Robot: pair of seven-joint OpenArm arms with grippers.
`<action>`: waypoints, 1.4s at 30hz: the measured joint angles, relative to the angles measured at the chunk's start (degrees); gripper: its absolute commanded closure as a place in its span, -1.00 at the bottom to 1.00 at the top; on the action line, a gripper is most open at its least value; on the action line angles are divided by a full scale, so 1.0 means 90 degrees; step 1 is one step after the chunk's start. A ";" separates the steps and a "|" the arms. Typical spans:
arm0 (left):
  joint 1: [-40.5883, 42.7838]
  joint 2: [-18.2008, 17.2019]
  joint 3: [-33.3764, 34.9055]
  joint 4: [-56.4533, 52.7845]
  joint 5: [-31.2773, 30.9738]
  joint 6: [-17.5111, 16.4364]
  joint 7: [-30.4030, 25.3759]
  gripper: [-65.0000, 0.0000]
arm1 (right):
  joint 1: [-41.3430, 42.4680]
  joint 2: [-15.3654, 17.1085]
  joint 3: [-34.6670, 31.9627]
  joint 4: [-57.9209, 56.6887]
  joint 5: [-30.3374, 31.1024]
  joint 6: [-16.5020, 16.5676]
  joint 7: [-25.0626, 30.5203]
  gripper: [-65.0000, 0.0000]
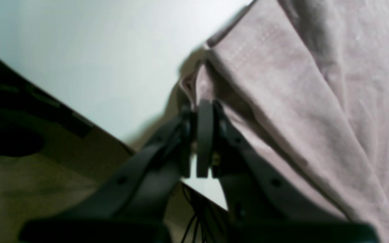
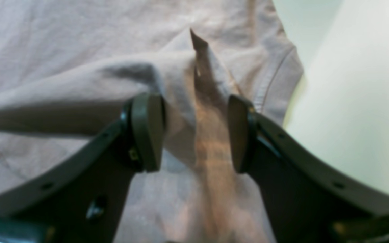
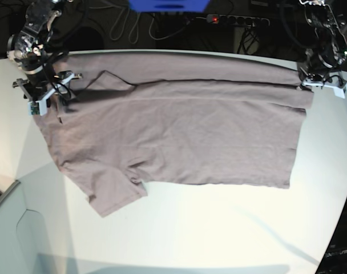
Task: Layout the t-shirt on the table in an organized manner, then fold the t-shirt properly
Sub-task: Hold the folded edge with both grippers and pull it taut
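L gripper pinching t-shirt hem corner; R gripper part open over shoulder fabric, holding nothing. Lift R clear w/o snagging; keep fold flat on bench.

The t-shirt lies spread on the table.

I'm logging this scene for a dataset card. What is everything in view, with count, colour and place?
t-shirt: one, dusty mauve-grey, spread across the table, far long edge folded over.
table: one, white, under the shirt.
power strip: one, dark with a red light, behind the table among cables.
blue object: one, top edge of base view, partly cut off.
left hand: one, black, shut on the shirt's corner.
right hand: one, black, pads apart over a raised fold.
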 measured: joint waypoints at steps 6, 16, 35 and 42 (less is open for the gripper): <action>0.0000 0.0000 0.0000 0.0000 0.0000 0.0000 0.0000 1.00 | 0.0000 0.0015 0.0002 0.0000 0.0000 0.0000 0.0000 0.04; 0.0000 0.0000 0.0000 0.0000 0.0002 0.0000 0.0000 1.00 | 0.0002 0.0015 0.0000 0.0002 0.0000 0.0000 0.0000 0.04; 0.0000 0.0000 0.0000 -0.0007 0.0002 0.0000 0.0000 1.00 | 0.0000 0.0015 -0.0010 0.0000 0.0000 0.0000 0.0000 -0.04; 0.0000 0.0000 0.0000 -0.0007 0.0002 0.0000 -0.0002 1.00 | 0.0000 0.0015 -0.0005 0.0000 0.0000 0.0000 0.0000 -0.04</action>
